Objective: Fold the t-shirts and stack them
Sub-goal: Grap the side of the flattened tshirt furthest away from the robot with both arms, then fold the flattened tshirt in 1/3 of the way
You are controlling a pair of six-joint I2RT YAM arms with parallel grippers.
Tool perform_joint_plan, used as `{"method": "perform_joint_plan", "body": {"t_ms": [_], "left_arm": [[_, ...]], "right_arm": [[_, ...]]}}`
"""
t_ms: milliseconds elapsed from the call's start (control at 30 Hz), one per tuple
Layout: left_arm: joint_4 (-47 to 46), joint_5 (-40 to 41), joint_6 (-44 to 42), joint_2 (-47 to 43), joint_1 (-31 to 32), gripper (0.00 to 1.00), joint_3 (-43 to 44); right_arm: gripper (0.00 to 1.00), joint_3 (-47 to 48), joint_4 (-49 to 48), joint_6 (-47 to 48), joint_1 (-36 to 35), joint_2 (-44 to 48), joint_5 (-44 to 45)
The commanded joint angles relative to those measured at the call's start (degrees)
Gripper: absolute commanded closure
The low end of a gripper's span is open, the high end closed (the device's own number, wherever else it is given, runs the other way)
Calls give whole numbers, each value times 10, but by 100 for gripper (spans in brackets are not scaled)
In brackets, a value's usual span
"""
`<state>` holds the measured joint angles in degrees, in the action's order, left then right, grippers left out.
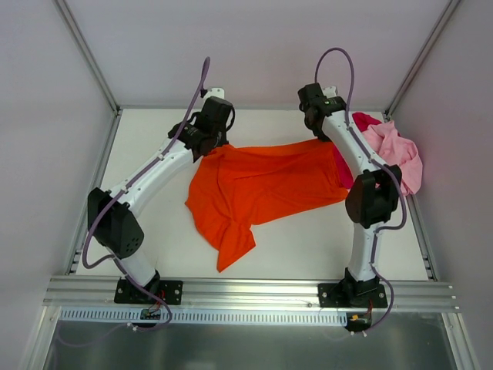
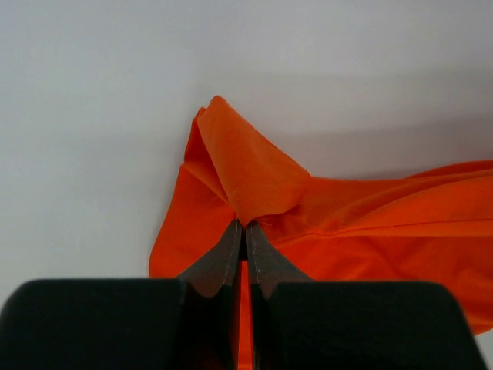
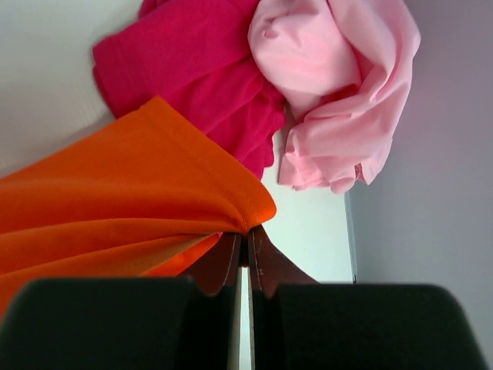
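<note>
Orange t-shirt [image 1: 266, 189], clamped by left gripper [image 2: 245, 231] and right gripper [image 3: 246, 237] in wrist views, seemingly spans them overhead.

Light is bright, soft and even, falling from above. On the white tabletop [image 1: 308, 239] shadows are faint; a pale grey band lies behind the orange t-shirt [image 2: 370, 223]. Close to the lens, the left hand [image 2: 245, 225] and right hand [image 3: 246, 233] look blurred.

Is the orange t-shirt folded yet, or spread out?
Spread, not folded: the orange t-shirt is stretched between the left gripper and right gripper, each shut on a far corner.
</note>
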<state>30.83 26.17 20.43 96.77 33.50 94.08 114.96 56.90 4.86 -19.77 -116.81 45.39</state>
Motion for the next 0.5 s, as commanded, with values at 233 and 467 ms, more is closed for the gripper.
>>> {"method": "perform_joint_plan", "body": {"t_ms": [233,467], "left_arm": [[70,44,65,-73,46,100,-77],[96,20,156,-113,73,100,-176]], "right_arm": [[99,-8,139,-47,-4,80,-71],[99,-9,187,-47,-12,75,-91]]}}
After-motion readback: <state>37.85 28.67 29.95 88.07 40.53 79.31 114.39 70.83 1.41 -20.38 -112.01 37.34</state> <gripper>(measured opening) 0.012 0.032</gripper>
